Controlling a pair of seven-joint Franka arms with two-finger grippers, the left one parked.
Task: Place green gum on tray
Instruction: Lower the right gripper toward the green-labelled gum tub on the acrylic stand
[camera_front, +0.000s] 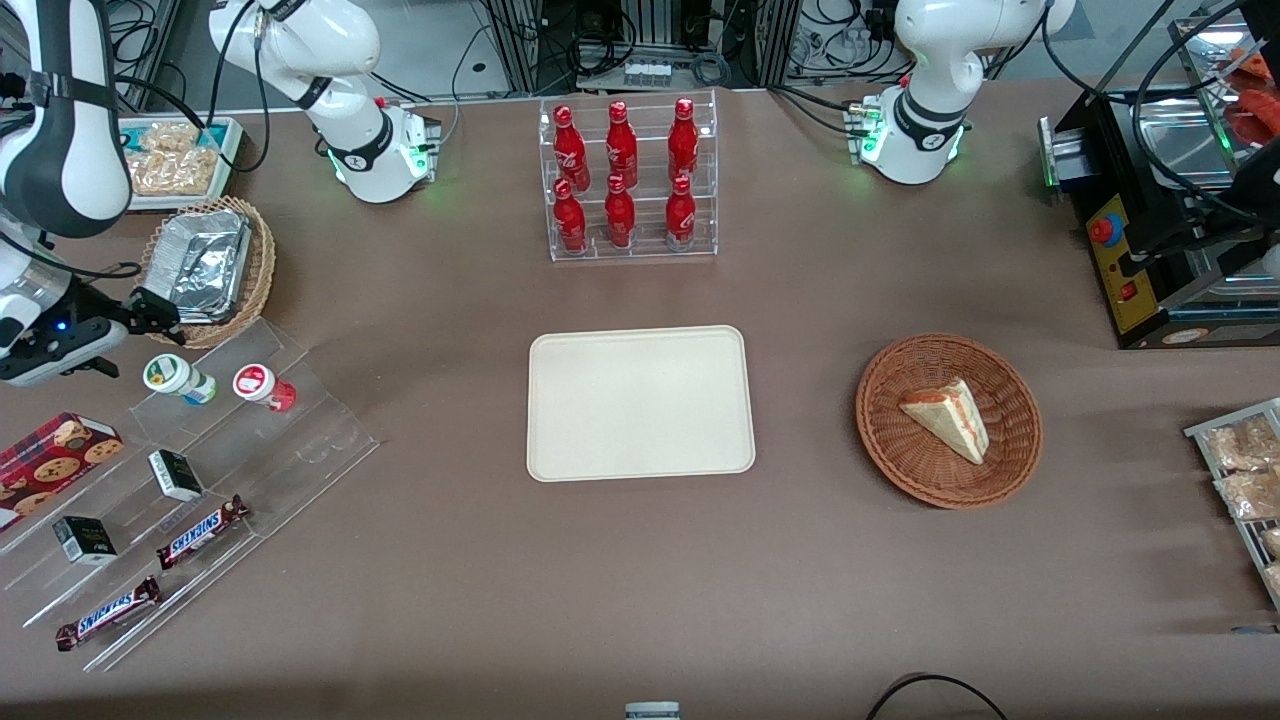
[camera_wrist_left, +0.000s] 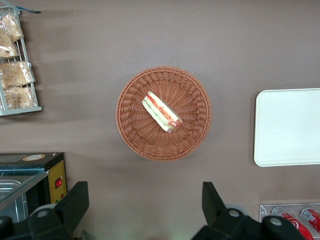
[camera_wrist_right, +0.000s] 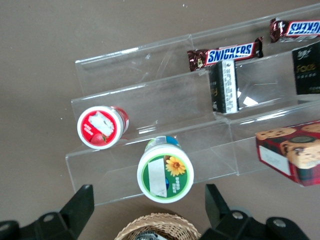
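- The hand (camera_wrist_right: 147, 212) hovers over the green gum (camera_wrist_right: 165, 171), fingers (camera_wrist_right: 80, 202) wide apart and empty.
- The gum stands on a clear stepped rack (camera_front: 300, 440) beside a red-lidded bottle (camera_front: 262, 386), well apart from the tray (camera_front: 640, 402).
- It looks light, stiff and smooth; gripping the body under the lid seems safest.
- Its label is visible on the lid.

The right arm reaches out over the working arm's end of the table, its white and dark grey links bent at the wrist. Its gripper (camera_wrist_right: 147, 207) points downward (black fingers (camera_wrist_right: 80, 200) spread wide apart, nothing between them), hanging well above the table surface, touching nothing.
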